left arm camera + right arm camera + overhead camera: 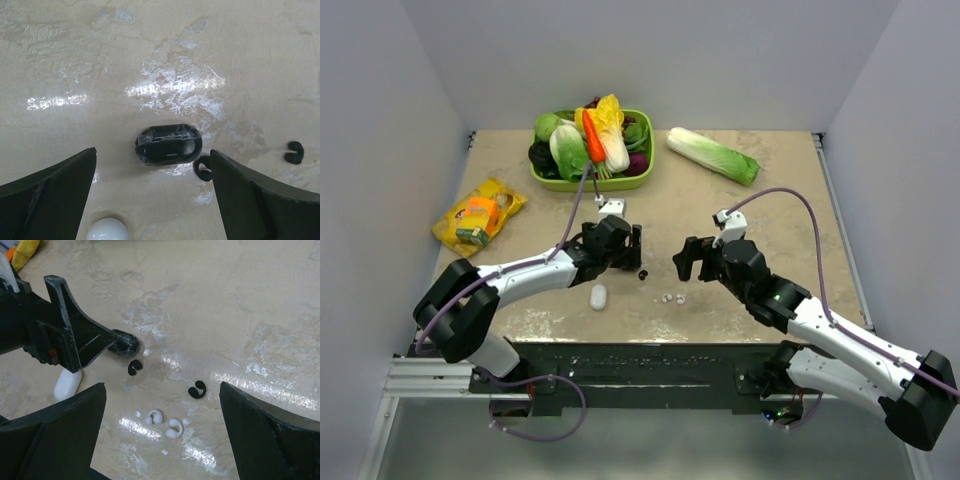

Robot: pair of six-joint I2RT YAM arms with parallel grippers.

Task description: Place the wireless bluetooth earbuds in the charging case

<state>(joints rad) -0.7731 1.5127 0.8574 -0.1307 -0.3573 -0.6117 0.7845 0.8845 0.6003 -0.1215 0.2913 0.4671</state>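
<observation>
The white charging case (pixel 598 296) lies shut on the table near the front; it also shows in the left wrist view (pixel 107 230) and the right wrist view (pixel 67 384). Two white earbuds (pixel 673 298) lie side by side to its right, one (pixel 154 416) next to the other (pixel 174 428). My left gripper (pixel 623 260) is open and hovers over a black oval case (pixel 169 145), with the white case in front of it. My right gripper (pixel 162 387) is open and empty, above and just behind the white earbuds.
Two black C-shaped earbuds (pixel 134 367) (pixel 197 389) lie near the black case (pixel 125 345). A green basket of vegetables (pixel 636 181) stands at the back, with a napa cabbage (pixel 712 155) to its right. A yellow snack bag (pixel 478 212) lies at the left.
</observation>
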